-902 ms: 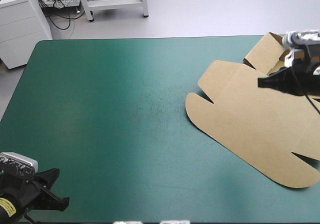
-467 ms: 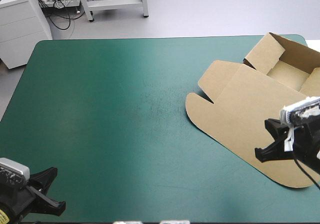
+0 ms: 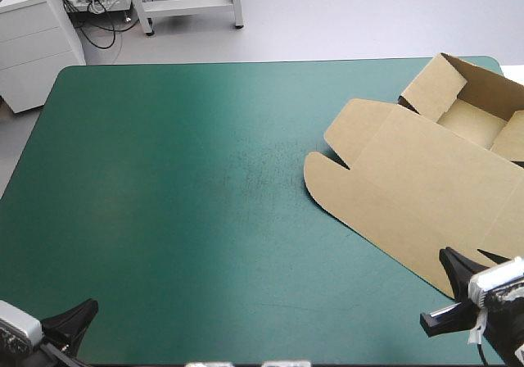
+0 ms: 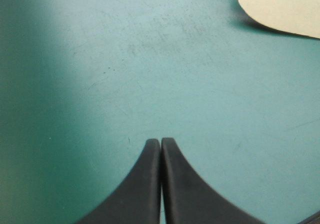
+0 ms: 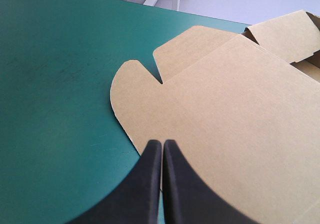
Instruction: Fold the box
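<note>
Left pincer [image 4: 160, 140] and right pincer [image 5: 162, 143] are closed tight, holding nothing; the brown cardboard box [image 5: 225, 99], its tray [image 3: 471, 123] bare inside, lies ahead of the right.

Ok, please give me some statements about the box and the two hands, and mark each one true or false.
1. The box lies toward the right edge of the table. True.
2. Its lid stands upright. False: it lies flat on the table.
3. The left hand holds the box. False: it is shut on nothing, over bare table.
4. The right hand is shut. True.
5. Walls are raised at the box's far end. True.
</note>
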Robot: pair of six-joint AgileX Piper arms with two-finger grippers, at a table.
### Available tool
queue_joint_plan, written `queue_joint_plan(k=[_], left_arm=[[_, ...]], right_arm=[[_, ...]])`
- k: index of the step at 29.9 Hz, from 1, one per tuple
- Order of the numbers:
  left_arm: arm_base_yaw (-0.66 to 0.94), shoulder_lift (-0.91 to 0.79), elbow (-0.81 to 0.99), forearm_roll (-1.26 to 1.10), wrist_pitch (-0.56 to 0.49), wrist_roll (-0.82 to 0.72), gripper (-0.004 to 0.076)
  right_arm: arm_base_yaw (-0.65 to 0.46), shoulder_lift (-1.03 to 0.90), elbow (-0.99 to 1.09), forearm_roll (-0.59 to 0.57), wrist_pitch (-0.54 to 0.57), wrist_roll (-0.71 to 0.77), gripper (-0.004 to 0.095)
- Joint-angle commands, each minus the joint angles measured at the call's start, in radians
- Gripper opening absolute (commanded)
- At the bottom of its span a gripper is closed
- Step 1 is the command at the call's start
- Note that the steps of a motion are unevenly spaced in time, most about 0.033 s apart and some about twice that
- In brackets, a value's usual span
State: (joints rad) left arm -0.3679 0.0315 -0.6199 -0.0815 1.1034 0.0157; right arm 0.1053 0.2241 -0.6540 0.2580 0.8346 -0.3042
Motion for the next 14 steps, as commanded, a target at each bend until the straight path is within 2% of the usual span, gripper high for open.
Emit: queue_joint_plan(k=[1,8,14], left_arm=[[0.001,-0.037,0.016,-0.027,-0.094,0.011,-0.0032],[0.001,-0.061,0.085,-0.087,-0.114,0.091,-0.0032],[0.001,-0.061,0.107,-0.096,-0.124,0.097,-0.0032]], right_arm=[[0.002,-0.067,0.038,0.013,-0.085,-0.008,-0.0008],[0.002,-0.214,0.132,-0.02,-0.104,0.006,-0.0008],[0.002,-0.265,0.18,-0.021,-0.086,0.011,-0.0008]])
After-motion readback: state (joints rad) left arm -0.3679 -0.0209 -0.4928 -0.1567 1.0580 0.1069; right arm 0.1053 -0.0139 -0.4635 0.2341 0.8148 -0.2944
